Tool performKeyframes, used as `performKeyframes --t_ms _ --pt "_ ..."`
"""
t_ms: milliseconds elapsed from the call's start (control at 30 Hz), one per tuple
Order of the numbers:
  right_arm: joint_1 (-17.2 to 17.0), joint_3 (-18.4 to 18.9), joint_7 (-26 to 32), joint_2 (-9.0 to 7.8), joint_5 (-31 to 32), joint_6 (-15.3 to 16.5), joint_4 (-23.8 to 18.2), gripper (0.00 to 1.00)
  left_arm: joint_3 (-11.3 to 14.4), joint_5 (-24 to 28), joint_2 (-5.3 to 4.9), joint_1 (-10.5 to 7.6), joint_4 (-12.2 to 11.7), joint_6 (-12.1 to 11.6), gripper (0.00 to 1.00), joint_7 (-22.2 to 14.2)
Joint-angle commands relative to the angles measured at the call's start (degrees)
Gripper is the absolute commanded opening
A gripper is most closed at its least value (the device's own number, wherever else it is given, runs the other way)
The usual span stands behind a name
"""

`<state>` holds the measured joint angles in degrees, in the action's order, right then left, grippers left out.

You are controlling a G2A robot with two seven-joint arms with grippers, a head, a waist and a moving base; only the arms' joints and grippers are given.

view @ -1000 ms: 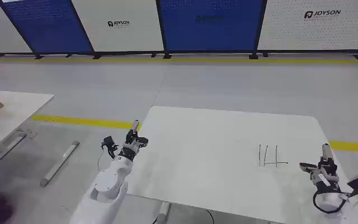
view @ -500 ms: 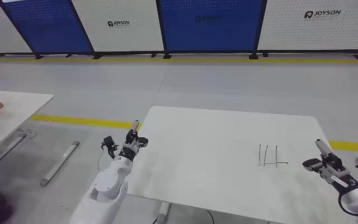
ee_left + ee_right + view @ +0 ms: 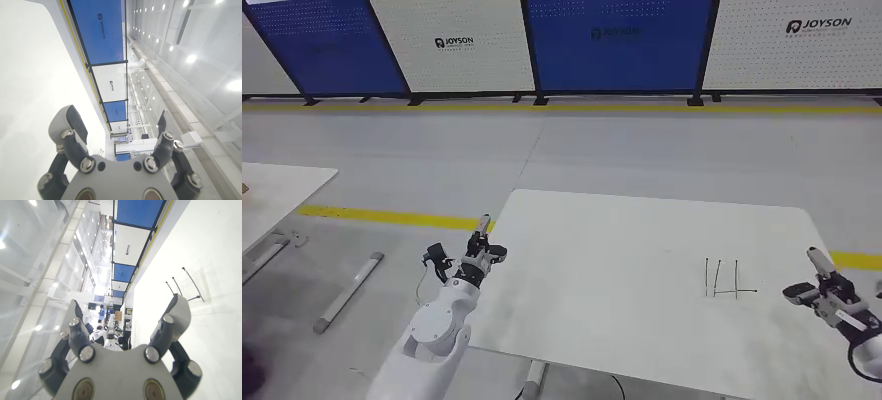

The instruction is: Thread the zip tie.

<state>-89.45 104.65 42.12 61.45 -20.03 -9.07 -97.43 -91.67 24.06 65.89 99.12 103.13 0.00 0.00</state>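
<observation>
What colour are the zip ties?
The zip ties are black; the right wrist view shows them best.

The table is finished in plain white. The zip ties lying on it are black. The left gripper and the right gripper are built from light grey shells, black links and silver screw heads. The pads are black with a ribbed pattern. Beyond the table's far edge, the floor is grey and is marked with a yellow line. Farther beyond the table, the panels alternate blue and white, are dotted with fine perforations and are framed in black.
</observation>
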Motion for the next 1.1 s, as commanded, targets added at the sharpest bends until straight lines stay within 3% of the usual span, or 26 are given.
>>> performKeyframes --t_ms 0,200,300,500,567,1067 --pt "3.88 1.80 16.29 -0.77 -1.10 0.49 3.32 1.00 0.00 0.00 0.00 0.00 0.00 0.00 1.00 0.00" --pt "11.89 0.85 31.42 -2.79 4.61 2.93 9.48 1.00 0.00 0.00 0.00 0.00 0.00 0.00 1.00 0.00" --pt "15.19 -1.70 34.09 -3.29 7.81 3.17 12.62 1.00 0.00 0.00 0.00 0.00 0.00 0.00 1.00 0.00" --pt "21.64 -8.85 34.03 -3.86 17.00 2.94 19.04 1.00 0.00 0.00 0.00 0.00 0.00 0.00 1.00 0.00" --pt "21.66 -9.05 32.94 -3.79 15.93 5.30 19.20 1.00 0.00 0.00 0.00 0.00 0.00 0.00 1.00 0.00" --pt "21.66 -9.05 32.94 -3.79 15.93 5.30 19.20 1.00 0.00 0.00 0.00 0.00 0.00 0.00 1.00 0.00"
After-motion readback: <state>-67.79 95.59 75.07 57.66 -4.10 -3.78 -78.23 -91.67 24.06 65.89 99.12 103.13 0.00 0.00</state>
